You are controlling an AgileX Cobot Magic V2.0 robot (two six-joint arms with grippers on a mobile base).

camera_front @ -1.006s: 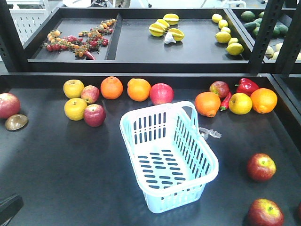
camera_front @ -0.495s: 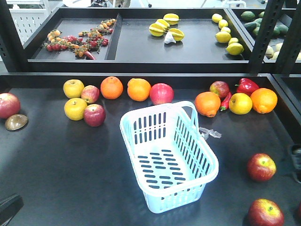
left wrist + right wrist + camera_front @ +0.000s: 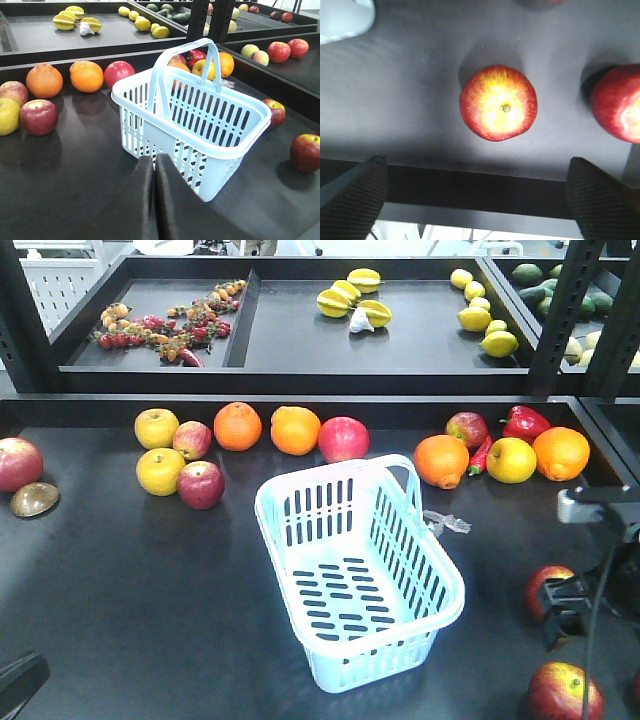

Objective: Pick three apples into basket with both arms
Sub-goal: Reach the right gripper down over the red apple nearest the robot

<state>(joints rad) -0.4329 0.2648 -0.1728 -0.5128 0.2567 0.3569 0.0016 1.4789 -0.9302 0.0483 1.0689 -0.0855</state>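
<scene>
While the right gripper [image 3: 475, 172] hung, jaws spread, over the mid-frame apple [image 3: 498, 102], that firm, slick fruit likely needed gripping across its middle.

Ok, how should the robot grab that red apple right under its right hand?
From straight above, pinching its round middle. The apple sits stem-up with free space on both sides, and the open right gripper looks spread wide enough to straddle it.

Oranges [image 3: 237, 426], yellow apples [image 3: 157, 428] and a red pepper [image 3: 526, 422] line the table [image 3: 150, 580].
</scene>
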